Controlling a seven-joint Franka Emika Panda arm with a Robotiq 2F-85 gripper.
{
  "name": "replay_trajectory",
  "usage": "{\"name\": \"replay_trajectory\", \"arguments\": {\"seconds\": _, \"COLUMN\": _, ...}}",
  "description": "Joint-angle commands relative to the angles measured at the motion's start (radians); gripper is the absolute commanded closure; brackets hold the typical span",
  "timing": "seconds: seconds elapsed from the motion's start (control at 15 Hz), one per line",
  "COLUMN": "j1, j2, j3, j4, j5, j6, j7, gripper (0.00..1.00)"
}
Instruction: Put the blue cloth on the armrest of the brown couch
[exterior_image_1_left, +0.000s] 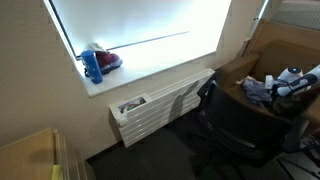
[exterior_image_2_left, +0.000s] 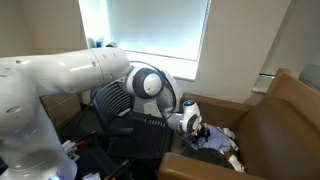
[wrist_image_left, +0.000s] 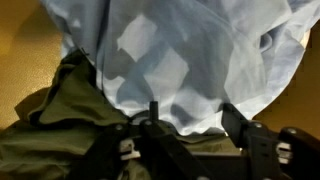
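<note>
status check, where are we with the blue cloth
Gripper open, fingers apart. Blue cloth right ahead of them on the couch, not gripped. Green cloth bunched against it.

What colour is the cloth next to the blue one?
The cloth is olive green; the wrist view shows it best.

In an exterior view the camera sits high and far off, looking down at the window (exterior_image_1_left: 140, 35), the black chair (exterior_image_1_left: 235, 125) and the brown couch (exterior_image_1_left: 262, 62) at the right edge. In an exterior view the camera sits close behind the white arm (exterior_image_2_left: 60, 85) filling the left, facing that same window, chair and couch. The wrist view looks from very near at the blue cloth (wrist_image_left: 190, 60), hand (wrist_image_left: 192, 118) at the bottom.
</note>
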Motion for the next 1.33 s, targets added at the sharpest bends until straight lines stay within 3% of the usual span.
{"name": "replay_trajectory", "arguments": {"seconds": 0.0, "j1": -0.007, "j2": 0.000, "j3": 0.008, "j4": 0.000, "j5": -0.017, "j6": -0.023, "j7": 0.023, "gripper": 0.63}}
{"name": "replay_trajectory", "arguments": {"seconds": 0.33, "j1": -0.008, "j2": 0.000, "j3": 0.011, "j4": 0.004, "j5": -0.015, "j6": -0.033, "j7": 0.031, "gripper": 0.99}}
{"name": "replay_trajectory", "arguments": {"seconds": 0.53, "j1": -0.017, "j2": 0.000, "j3": 0.027, "j4": 0.012, "j5": -0.015, "j6": -0.066, "j7": 0.015, "gripper": 1.00}}
{"name": "replay_trajectory", "arguments": {"seconds": 0.8, "j1": -0.038, "j2": -0.020, "j3": 0.112, "j4": 0.061, "j5": -0.002, "j6": -0.293, "j7": -0.112, "gripper": 1.00}}
{"name": "replay_trajectory", "arguments": {"seconds": 1.0, "j1": 0.029, "j2": -0.054, "j3": 0.016, "j4": 0.051, "j5": -0.020, "j6": -0.165, "j7": -0.022, "gripper": 1.00}}
{"name": "replay_trajectory", "arguments": {"seconds": 1.27, "j1": 0.126, "j2": -0.137, "j3": -0.181, "j4": -0.005, "j5": -0.022, "j6": 0.005, "j7": 0.133, "gripper": 1.00}}
